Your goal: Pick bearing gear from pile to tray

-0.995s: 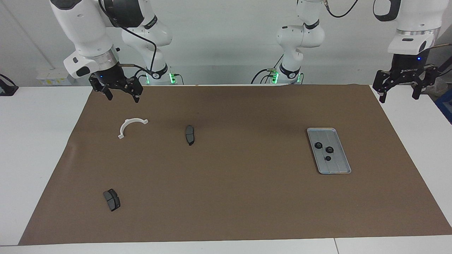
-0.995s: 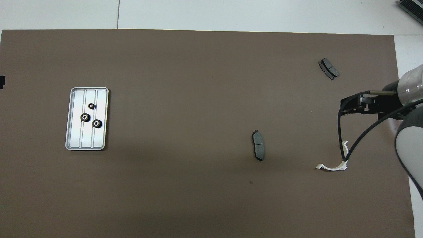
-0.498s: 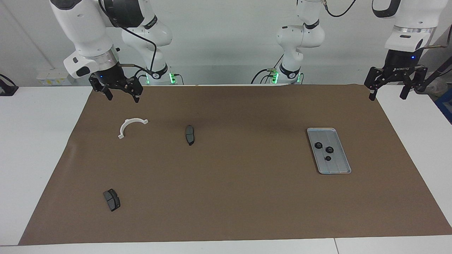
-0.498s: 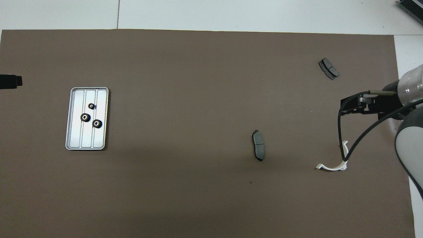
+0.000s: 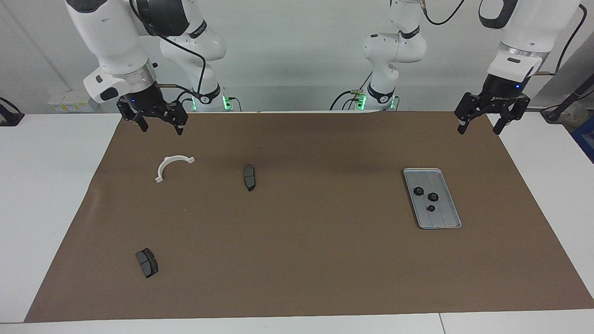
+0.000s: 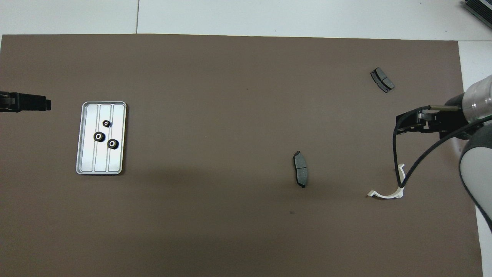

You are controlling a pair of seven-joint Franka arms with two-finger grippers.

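While holding three gears (image 5: 426,195), tray (image 5: 448,218) lies lengthwise away from the robots.

mat middle (image 5: 325,241): open | obstacles: tray (image 5: 444,221), half-ring (image 5: 168,165), two pads (image 5: 249,176) (image 5: 147,262), well apart

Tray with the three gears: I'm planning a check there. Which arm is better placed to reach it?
Left, probably. The left gripper, jaws open, hangs over the mat edge near the tray; the right gripper hangs near the white half-ring at the other end.
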